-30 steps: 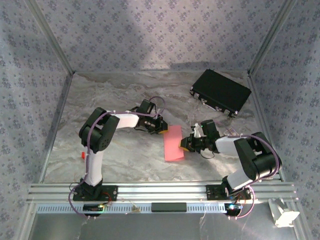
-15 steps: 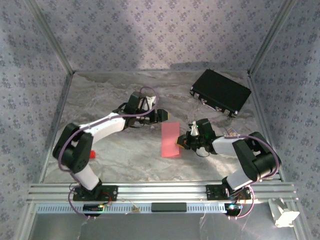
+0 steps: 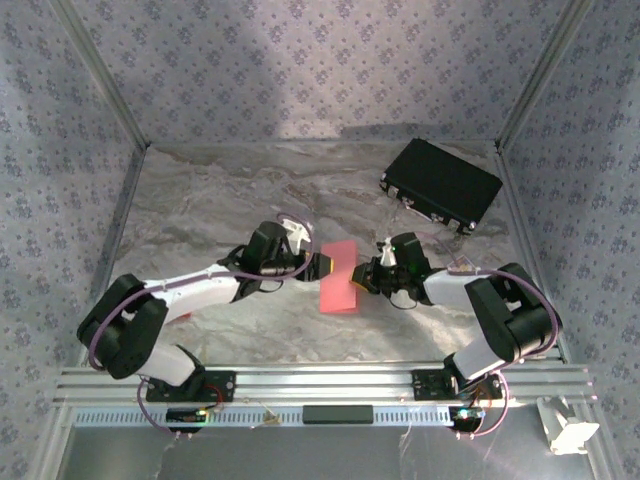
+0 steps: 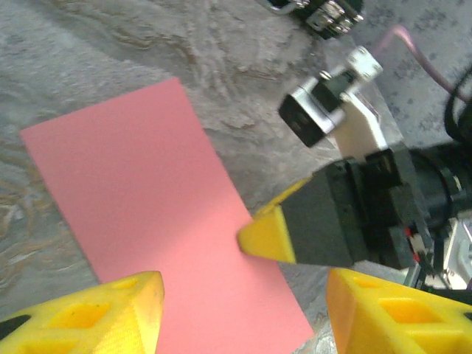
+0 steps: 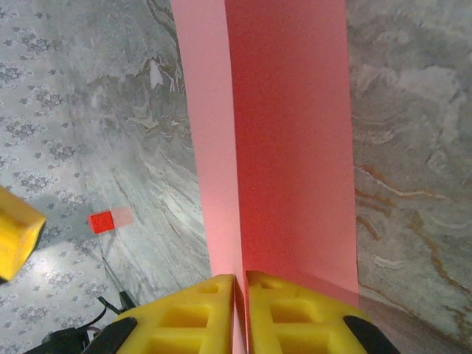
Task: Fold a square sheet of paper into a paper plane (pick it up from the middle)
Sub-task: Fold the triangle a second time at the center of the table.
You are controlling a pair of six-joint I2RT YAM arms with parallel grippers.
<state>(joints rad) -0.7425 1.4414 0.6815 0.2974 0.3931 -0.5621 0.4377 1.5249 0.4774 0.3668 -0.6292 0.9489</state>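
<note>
Square sheet of paper (image 3: 338, 279) shows as a narrow salmon-pink rectangle near the middle of the bench (image 3: 220, 200), its long axis running from the near side toward the far side with a slight tilt. It lies directly between the two arms. The right gripper (image 3: 360, 283) is at the sheet's right long edge, toward the near end. In the right wrist view its yellow jaws are pressed together with the pink edge caught between them, so it is clamped on the paper. That view also shows a lengthwise line splitting the sheet into a paler strip and a darker one, which reads as a fold. Whether the sheet is flat on the bench or slightly raised I cannot tell. The left gripper (image 3: 322, 264) sits at the opposite long edge, nearer the far end, with its jaws apart and holding nothing. From its wrist view its two fingers straddle the near part of the sheet, and the right gripper's tip meets the paper's edge just beyond. The left arm is the free one, so the coming move probably falls to it, working along the sheet toward its near short end. A black case (image 3: 440, 183) lies well apart at the far right.
</note>
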